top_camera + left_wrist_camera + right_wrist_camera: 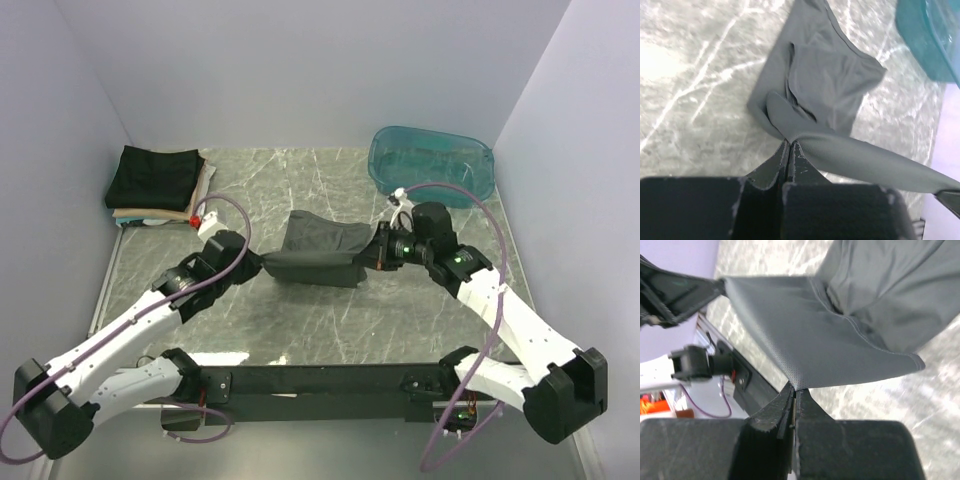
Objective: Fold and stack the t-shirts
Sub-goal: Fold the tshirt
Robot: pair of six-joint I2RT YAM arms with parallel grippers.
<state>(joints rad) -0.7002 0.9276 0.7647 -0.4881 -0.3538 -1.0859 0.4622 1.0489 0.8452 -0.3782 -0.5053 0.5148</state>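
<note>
Charcoal t-shirt (322, 247) mid-table, near edge stretched taut left-to-right between claws. Left gripper (255, 265) and right gripper (372, 252) each pinched one corner, with shirt body lying beyond them. Folded stack (155, 185) sat far left, nearer left arm. Teal tub (432, 165) far right, no cloth seen inside.

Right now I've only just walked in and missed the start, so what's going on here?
Both arms are working on a dark grey t-shirt in the middle: the left gripper and right gripper each pinch one end of its near edge, lifted between them. A stack of folded shirts, black on top, sits far left; a teal tub stands far right.
</note>
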